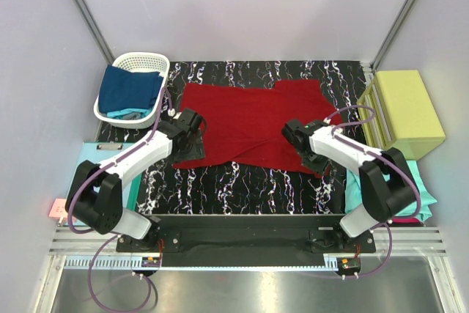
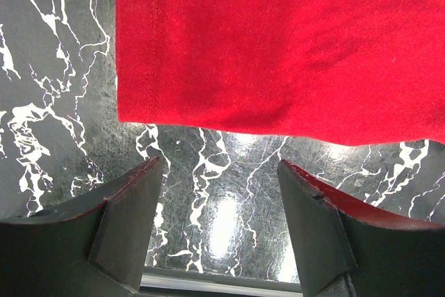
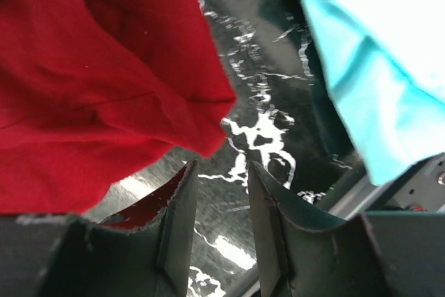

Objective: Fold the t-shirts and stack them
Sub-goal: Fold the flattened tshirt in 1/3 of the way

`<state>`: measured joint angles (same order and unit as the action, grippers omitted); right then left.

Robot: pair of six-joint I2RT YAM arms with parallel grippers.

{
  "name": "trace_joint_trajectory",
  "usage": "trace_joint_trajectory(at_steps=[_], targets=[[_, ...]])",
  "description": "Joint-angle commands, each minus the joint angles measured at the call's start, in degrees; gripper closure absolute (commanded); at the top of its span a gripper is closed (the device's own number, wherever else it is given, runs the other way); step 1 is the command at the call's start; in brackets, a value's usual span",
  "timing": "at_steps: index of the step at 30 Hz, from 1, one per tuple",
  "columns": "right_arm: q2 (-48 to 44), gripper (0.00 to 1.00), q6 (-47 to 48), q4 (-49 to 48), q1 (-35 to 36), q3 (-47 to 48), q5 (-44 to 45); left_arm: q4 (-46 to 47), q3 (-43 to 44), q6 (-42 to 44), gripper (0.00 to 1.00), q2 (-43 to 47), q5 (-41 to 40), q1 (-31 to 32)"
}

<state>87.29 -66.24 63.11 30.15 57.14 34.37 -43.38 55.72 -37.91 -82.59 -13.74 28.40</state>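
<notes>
The dark red t-shirt (image 1: 253,126) lies spread across the middle of the marble table (image 1: 242,177) in the top view. My left gripper (image 2: 217,172) hangs over bare marble just short of the shirt's stitched edge, jaws spread wide with nothing between them. My right gripper (image 3: 221,172) is at the shirt's lower-right corner, jaws parted more narrowly and empty, the rumpled cloth just above the fingertips. A teal t-shirt (image 3: 368,67) fills that view's upper right. A navy t-shirt (image 1: 130,87) sits in the white basket (image 1: 139,60), upper left.
</notes>
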Motion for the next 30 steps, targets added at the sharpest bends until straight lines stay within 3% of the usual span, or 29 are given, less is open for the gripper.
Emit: trace_joint_trajectory(at_steps=[1,15,18,19,21,30], targets=[[2.9,0.57,2.2,-4.6,0.0,0.6,-0.9,1.4,0.5,-0.8,0.28,0.0,-0.1,-0.5],[7.6,0.58,4.6,-5.8,-3.1,-0.1,-0.6,1.5,-0.4,-0.6,0.28,-1.5,1.3,-2.6],[6.4,0.7,4.7,-5.3,-3.6,-0.9,-0.3,1.6,-0.7,-0.7,0.28,-1.7,1.8,-3.8],[6.1,0.83,4.9,-5.3,-3.7,-1.2,-0.2,1.7,-0.7,-0.7,0.28,-1.7,1.9,-4.2],[5.3,0.92,5.0,-5.0,-4.0,-1.5,-0.1,1.9,-0.7,-0.8,0.28,-2.0,1.7,-4.5],[4.7,1.0,5.8,-4.1,-4.0,-1.3,0.8,2.4,-0.1,-1.6,0.29,-5.7,3.5,-4.8]])
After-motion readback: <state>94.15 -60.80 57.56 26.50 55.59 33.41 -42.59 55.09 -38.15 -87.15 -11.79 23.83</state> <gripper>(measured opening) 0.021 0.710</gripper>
